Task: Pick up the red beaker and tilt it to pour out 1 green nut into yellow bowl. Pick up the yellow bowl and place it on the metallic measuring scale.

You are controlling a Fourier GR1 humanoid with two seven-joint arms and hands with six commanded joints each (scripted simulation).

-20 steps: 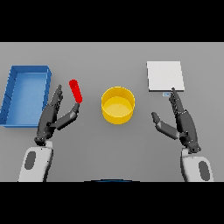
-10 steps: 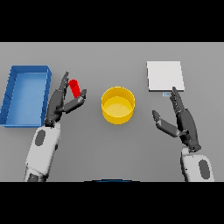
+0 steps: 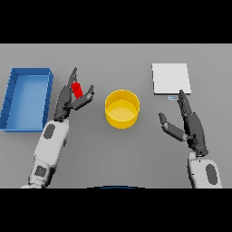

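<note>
Both hands are over the grey table (image 3: 113,158). Left hand (image 3: 68,100) is spread around the red beaker (image 3: 77,89), fingers behind it, thumb in front, not clamped; contact unclear. Beaker's long axis runs toward the far edge, leaning left, lower end hidden by the hand. Beaker sits between blue bin (image 3: 25,99) and yellow bowl (image 3: 122,108), left of table centre. Right hand (image 3: 190,124) relaxed, holding nothing, near the scale (image 3: 170,78). Nut not visible.

Two arms, white shells, rounded. Dark grey oval inset on each forearm, smaller dark patch lower on left arm. Left hand (image 3: 68,100) dark grey, long slim fingers. Right hand (image 3: 192,127) same dark grey, blocky palm.
</note>
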